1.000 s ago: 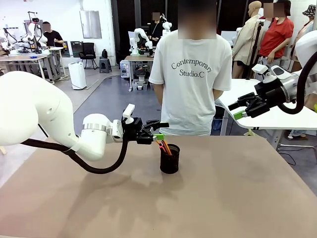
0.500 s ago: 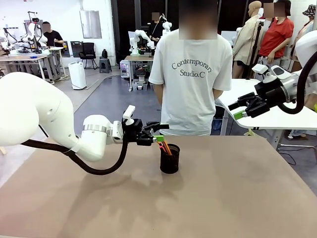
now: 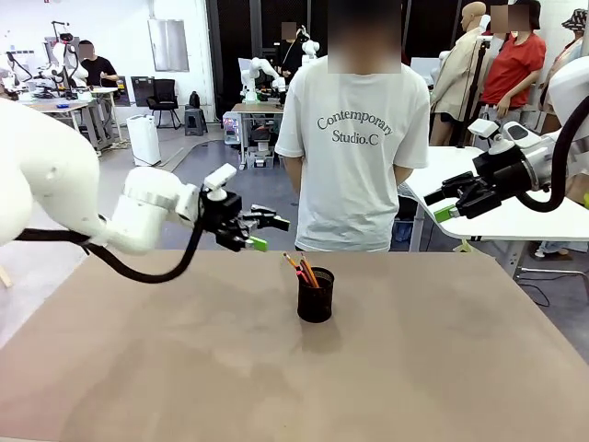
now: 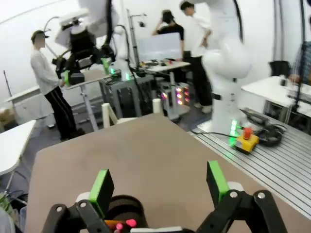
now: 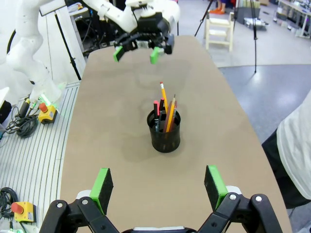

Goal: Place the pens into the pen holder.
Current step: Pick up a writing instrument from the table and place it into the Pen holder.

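- Since all the pens [image 5: 165, 114] stand in the holder [image 5: 164, 132] at frame center of the right wrist view, the job looks done; remaining risk is only in the retreat.
- Holder sits mid-surface [image 3: 442, 359] in the front view, pens leaning out over the rim toward upper left. A low sweep through that spot could clip the tips and tip the light mesh cup.
- Left gripper [image 3: 260, 232]: left of center in the front view, above the surface and up-left of the holder, well apart from it. Arm roughly horizontal, fingers pointing right toward the person. Fingers spread wide, holding nothing.
- Left wrist view puts the holder rim and pink pen ends at the bottom edge between the green pads, so any drop there lands on the pens.
- Right gripper [image 3: 448, 203]: upper right of the front view, high off the surface, pointing left. Fingers fully apart, nothing in them.
- Person stands at the far edge, center frame, arms behind back; nearest to the left fingers if that arm swings forward.
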